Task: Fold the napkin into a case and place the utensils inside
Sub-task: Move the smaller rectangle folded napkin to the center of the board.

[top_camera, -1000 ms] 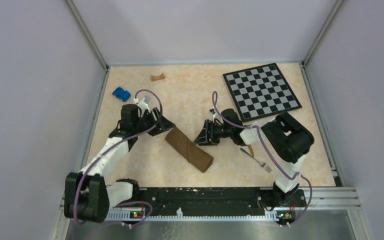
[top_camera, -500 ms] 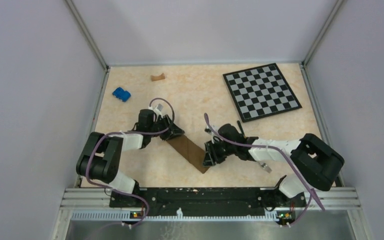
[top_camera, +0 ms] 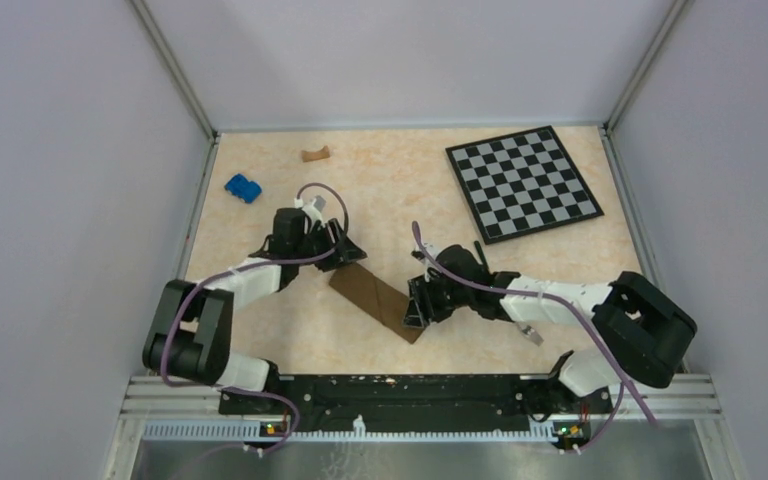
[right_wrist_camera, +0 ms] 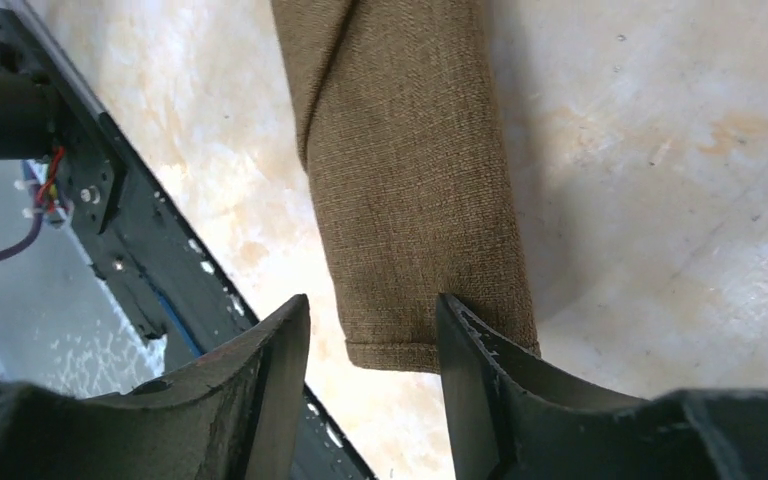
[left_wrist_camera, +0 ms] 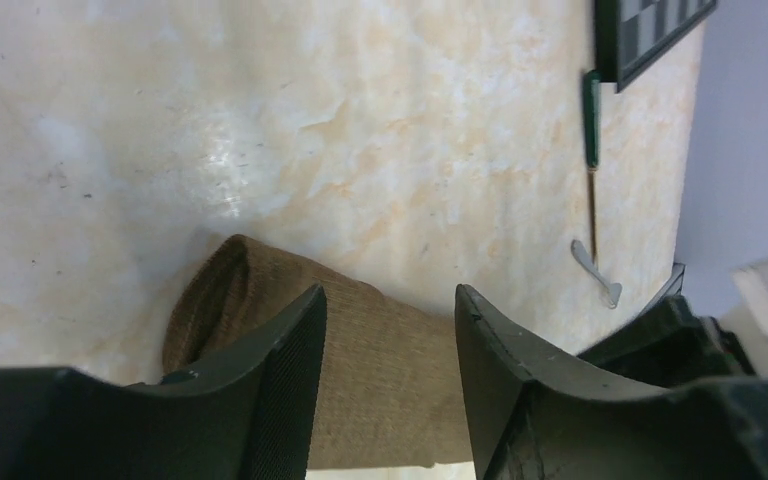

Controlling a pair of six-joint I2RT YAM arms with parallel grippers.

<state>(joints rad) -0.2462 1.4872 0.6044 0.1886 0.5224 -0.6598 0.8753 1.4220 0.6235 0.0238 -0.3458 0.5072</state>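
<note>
The napkin is folded into a narrow dark-brown case (top_camera: 375, 298), lying diagonally on the table between the arms. My left gripper (top_camera: 345, 255) is open at its far end, and in the left wrist view the jaws (left_wrist_camera: 390, 295) stand either side of the cloth (left_wrist_camera: 380, 380). My right gripper (top_camera: 415, 312) is open at its near end, with the cloth's hemmed edge (right_wrist_camera: 410, 200) between the jaws (right_wrist_camera: 372, 305). The fork (top_camera: 530, 333) lies mostly under my right arm. The knife (left_wrist_camera: 592, 150) lies beside the fork (left_wrist_camera: 598, 272) in the left wrist view.
A checkerboard (top_camera: 522, 183) lies at the back right. A blue block (top_camera: 243, 187) and a small tan piece (top_camera: 314, 154) lie at the back left. The black base rail (top_camera: 410, 392) runs close to the case's near end.
Both grippers have come in, the left one also down, onto the ends of the case. The right arm has moved toward the front across the fork. The case has shifted slightly and lies flatter.
</note>
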